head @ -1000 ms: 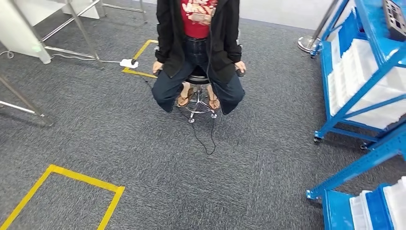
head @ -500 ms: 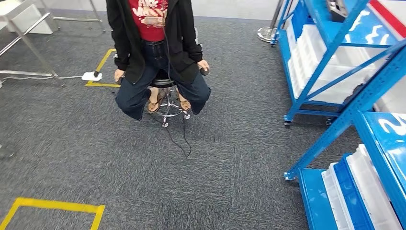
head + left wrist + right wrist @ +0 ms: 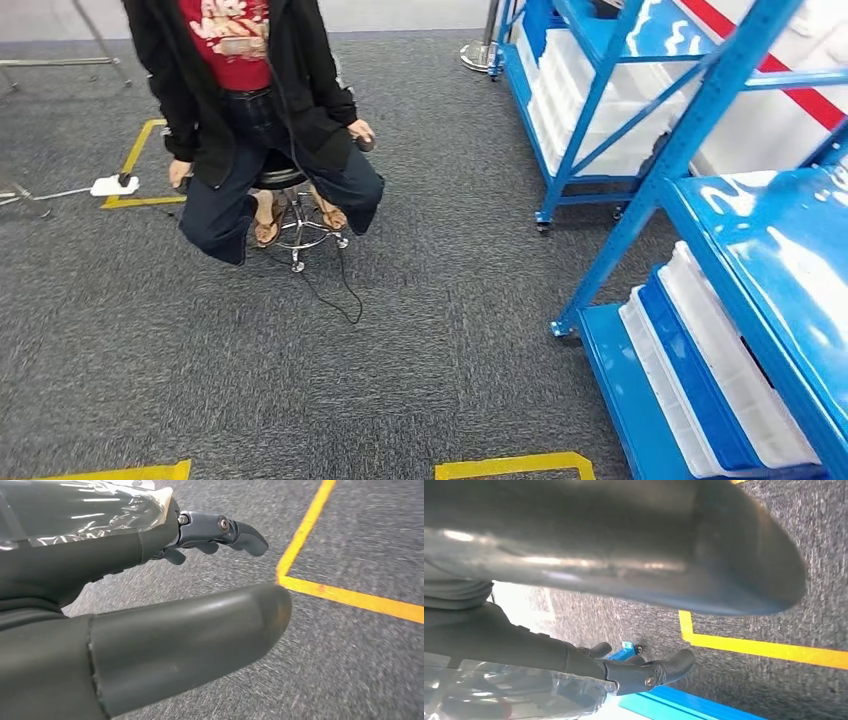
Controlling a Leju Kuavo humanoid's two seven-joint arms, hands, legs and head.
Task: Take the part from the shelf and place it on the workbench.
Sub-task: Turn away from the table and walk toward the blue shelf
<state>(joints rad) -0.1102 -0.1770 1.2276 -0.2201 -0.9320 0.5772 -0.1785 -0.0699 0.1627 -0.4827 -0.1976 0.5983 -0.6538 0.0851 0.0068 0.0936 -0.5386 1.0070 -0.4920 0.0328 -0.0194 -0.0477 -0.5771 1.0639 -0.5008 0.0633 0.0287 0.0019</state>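
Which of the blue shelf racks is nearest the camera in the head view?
The blue rack at lower right, with white and blue trays on its bottom level. The other rack stands farther back.

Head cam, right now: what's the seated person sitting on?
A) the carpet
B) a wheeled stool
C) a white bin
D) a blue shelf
B: the person sits on a round stool with a chrome base on casters, standing on the grey carpet to the left of the blue shelf.
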